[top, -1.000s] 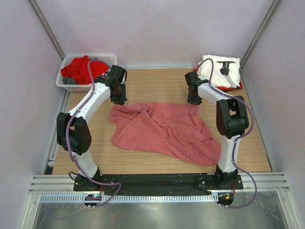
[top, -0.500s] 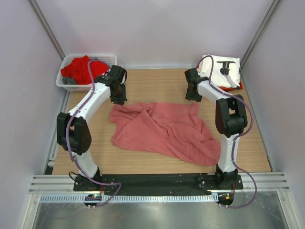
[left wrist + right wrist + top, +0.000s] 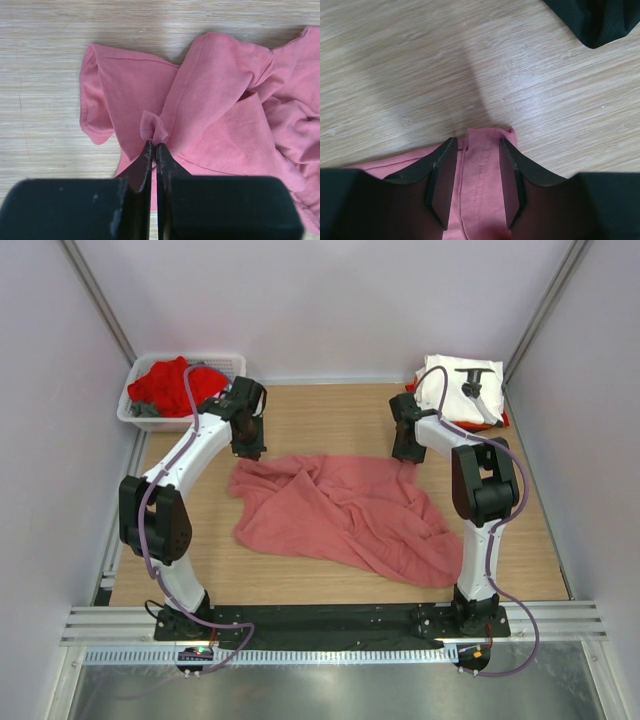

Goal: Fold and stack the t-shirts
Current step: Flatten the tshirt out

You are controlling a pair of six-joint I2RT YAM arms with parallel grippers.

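Overview first: salmon-pink t-shirt (image 3: 345,515) lies crumpled in the middle of the table (image 3: 330,410). The left gripper (image 3: 250,452) is raised over its far-left corner and the right gripper (image 3: 405,452) is down at its far-right corner. A red t-shirt (image 3: 165,385) sits in the basket (image 3: 225,358) at the table's far-left corner, and a white t-shirt (image 3: 455,400) lies folded at the far-right corner.

Left wrist now: jaws clamped tight on only a small nub of pink hem. That's thin purchase, and I'd judge a brisk pull could tug it free.

Right wrist: jaws stand apart, astride a strip of hem at the cloth's edge, gripping nothing yet. Close a touch off-line and they could miss it, so one corner lifts alone and the shirt bunches.

Against a second ago: shirt and left arm look unchanged. The right gripper is wider and, after easing toward the far edge, back at the corner.
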